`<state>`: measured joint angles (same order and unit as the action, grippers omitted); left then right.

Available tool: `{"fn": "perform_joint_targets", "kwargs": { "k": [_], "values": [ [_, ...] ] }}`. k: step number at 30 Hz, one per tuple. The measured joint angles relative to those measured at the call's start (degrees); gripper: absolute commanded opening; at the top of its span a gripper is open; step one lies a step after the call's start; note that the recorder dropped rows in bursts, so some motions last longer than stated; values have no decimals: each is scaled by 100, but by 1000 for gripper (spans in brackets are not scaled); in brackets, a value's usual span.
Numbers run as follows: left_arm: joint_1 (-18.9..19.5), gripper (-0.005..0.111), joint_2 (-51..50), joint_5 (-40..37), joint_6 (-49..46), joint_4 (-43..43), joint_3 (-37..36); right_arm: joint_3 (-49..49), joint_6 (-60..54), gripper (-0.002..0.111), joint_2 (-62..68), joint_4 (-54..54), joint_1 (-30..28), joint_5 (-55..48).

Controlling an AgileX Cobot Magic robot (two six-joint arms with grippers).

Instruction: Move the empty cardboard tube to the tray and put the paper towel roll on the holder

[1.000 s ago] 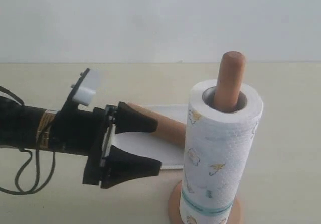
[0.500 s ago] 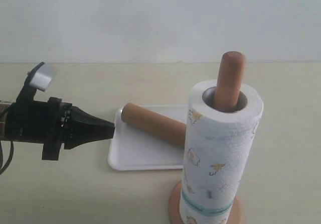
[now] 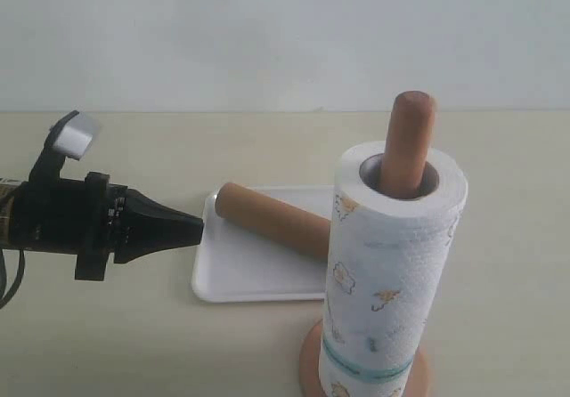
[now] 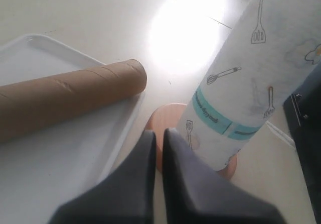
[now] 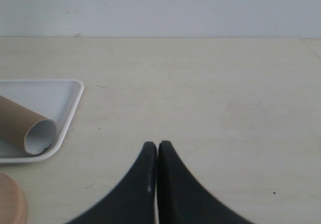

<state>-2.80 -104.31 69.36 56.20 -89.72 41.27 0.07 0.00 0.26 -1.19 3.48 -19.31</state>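
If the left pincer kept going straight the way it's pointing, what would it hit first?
Probably the holder's base, with the paper towel roll above it; the tray's rim lies close alongside, and depth is unclear.

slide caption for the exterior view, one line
Cardboard tube lying in the tray, paper towel roll seated on the holder.

Exterior view looks down across the table (image 3: 267,139) nearby; both wrist views look past fingers (image 4: 135,181), sharing the tray (image 5: 50,96).
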Motion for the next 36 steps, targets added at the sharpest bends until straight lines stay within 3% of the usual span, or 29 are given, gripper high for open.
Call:
{"fn": "perform_joint_targets", "kwargs": {
  "k": [20, 25, 29, 32, 36],
  "values": [
    [0, 4, 270, -188, 11, 0, 0, 0, 0, 0, 0, 0, 0, 0],
    [0, 4, 1217, -1349, 263, 0, -12, 0, 0, 0, 0, 0, 0, 0],
    [0, 4, 2812, -3139, 648, 292, -237, 0, 0, 0, 0, 0, 0, 0],
    [11, 4, 3976, -4462, 701, 1049, -778, 0, 0, 0, 0, 0, 0, 0],
    [247, 4, 5314, -4920, 712, 1440, -1626, 0, 0, 0, 0, 0, 0, 0]
  ]
}}
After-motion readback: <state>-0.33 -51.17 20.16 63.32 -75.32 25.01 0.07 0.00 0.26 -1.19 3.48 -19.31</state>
